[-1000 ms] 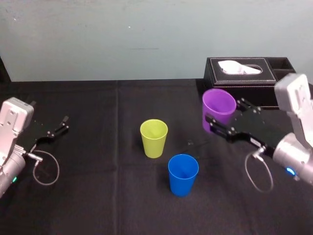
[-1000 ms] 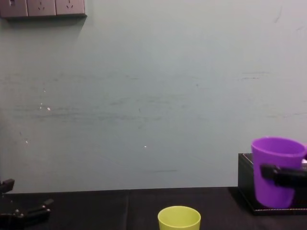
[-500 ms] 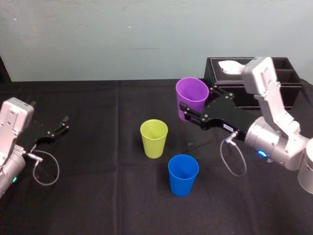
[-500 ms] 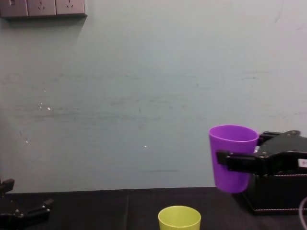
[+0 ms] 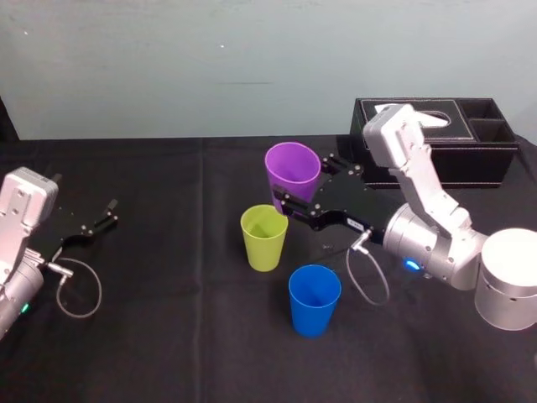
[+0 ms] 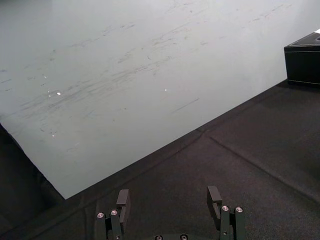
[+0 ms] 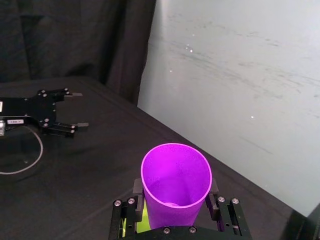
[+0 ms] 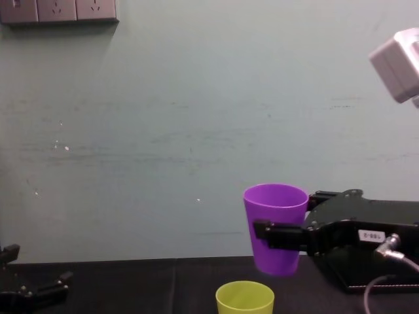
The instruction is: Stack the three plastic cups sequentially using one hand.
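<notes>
Your right pincer (image 5: 299, 186) has carried the purple cup (image 5: 293, 170) leftward, away from the black tissue box (image 5: 436, 143). In the head view the cup hangs upright off the desk (image 5: 168, 336), clamped between the two fingers, just behind and above the yellow-green cup (image 5: 264, 238). The blue cup (image 5: 315, 299) stands nearer you, beside the yellow-green one and apart from it. That makes three cups, two pincers and one tissue box. The desk is covered in black cloth and backs onto a pale blue-green wall (image 5: 168, 67). Your left pincer (image 5: 99, 222) lies parked at the desk's left side.

The chest view adds a row of wall sockets (image 8: 59, 11) at upper left and a small white label (image 8: 370, 235) on the right pincer. From the side you see the purple cup's base above the yellow-green rim, a little to its right.

The left wrist view gives you the left pincer's fingers (image 6: 122, 200) standing apart over the cloth.

The right wrist view looks into the purple cup's open mouth, with a sliver of yellow-green just beneath it.
</notes>
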{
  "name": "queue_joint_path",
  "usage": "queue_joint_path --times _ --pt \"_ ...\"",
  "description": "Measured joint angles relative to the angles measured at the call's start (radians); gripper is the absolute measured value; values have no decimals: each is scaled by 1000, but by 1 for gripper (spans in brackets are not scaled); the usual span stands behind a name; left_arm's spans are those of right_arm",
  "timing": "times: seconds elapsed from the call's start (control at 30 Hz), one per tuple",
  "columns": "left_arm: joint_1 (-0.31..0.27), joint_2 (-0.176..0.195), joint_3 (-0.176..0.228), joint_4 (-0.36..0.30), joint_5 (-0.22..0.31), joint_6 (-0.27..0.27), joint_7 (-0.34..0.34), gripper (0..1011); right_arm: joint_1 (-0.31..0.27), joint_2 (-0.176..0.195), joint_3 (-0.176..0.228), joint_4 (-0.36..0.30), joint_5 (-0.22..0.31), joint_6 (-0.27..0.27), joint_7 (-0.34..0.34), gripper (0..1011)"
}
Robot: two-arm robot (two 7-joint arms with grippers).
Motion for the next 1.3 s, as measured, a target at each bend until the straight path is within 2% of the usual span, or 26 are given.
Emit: queue_joint_path --times 0.37,0.93,1.3 --pt "0 0 0 0 0 0 0 1010 11 -18 -29 19 -10 -1 11 734" --pt "0 0 0 0 0 0 0 1010 32 -40 -41 61 15 -3 24 734" --pt "0 0 0 0 0 0 0 1010 39 -42 -49 75 21 -5 24 734"
